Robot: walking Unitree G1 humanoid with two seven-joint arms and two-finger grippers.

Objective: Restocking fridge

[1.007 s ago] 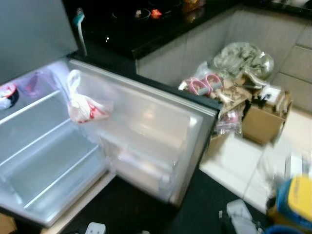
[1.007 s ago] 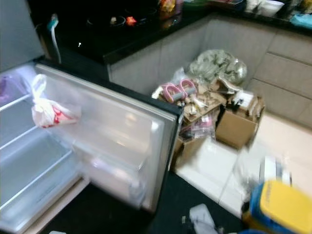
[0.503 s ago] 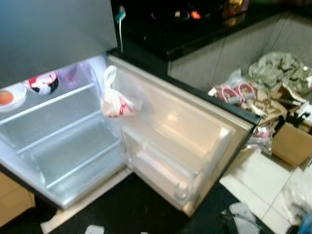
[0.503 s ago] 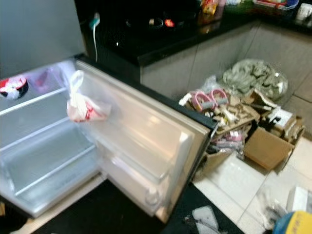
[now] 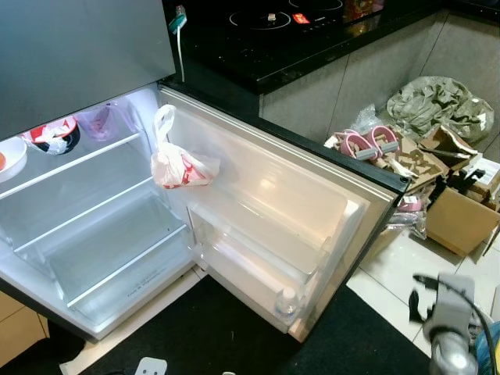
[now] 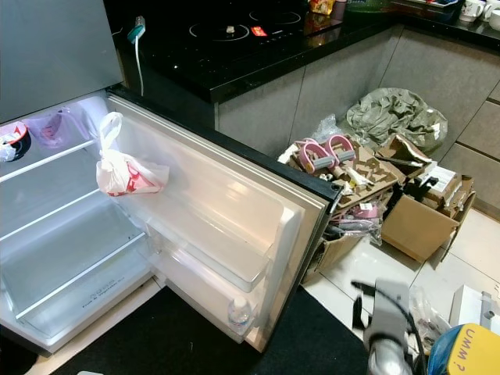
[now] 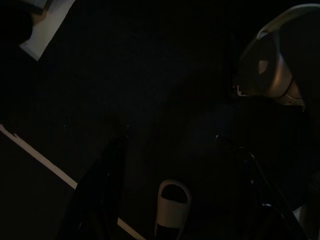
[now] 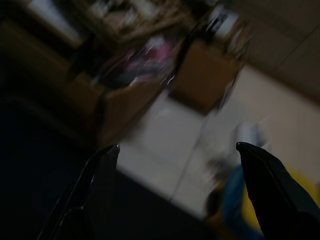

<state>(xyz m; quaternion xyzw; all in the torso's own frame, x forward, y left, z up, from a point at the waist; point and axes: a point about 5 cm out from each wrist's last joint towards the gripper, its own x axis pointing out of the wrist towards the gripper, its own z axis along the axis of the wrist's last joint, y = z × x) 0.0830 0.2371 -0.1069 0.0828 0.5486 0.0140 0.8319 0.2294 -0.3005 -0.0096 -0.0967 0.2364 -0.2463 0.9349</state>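
Note:
The fridge stands open, its door swung out to the right. A white plastic bag with red print hangs at the door's inner edge. A bowl and a plate sit on the top shelf. A small bottle stands in the door's lowest rack. My right arm is raised at the lower right, over the tiled floor. The right gripper is open and holds nothing. In the dark left wrist view the left gripper hangs open over the black mat.
Cardboard boxes and clutter with pink sandals crowd the floor right of the door. A yellow-lidded blue container sits at the lower right. A black counter with a hob runs behind. The white top of my left gripper shows above the black mat.
The camera swung left toward the fridge and the picture sharpened. My right arm has come up into view at the lower right.

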